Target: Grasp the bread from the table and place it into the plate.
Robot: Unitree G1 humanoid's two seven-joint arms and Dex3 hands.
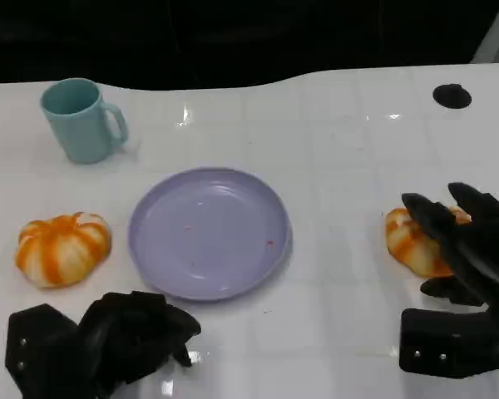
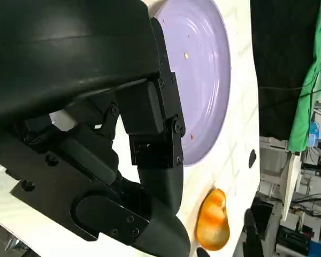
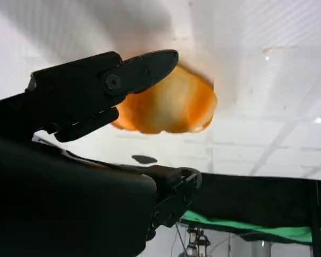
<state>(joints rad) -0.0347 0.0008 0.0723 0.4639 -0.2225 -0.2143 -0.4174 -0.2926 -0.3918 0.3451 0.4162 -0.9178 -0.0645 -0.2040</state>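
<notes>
Two orange-and-white striped bread rolls lie on the white table. One bread roll (image 1: 62, 248) sits left of the lavender plate (image 1: 209, 233). The other bread roll (image 1: 409, 243) (image 3: 171, 104) (image 2: 214, 222) lies to the plate's right. My right hand (image 1: 466, 249) (image 3: 69, 160) reaches over this right roll with its fingers (image 3: 96, 88) spread above it and not closed around it. My left hand (image 1: 108, 337) (image 2: 150, 134) hovers near the table's front edge, below the plate (image 2: 203, 69), fingers curled in with nothing held. Nothing lies on the plate but a few crumbs.
A teal mug (image 1: 83, 120) stands at the back left. A small black round mark (image 1: 452, 96) (image 3: 144, 159) sits at the back right of the table. The table's far edge curves along a dark background.
</notes>
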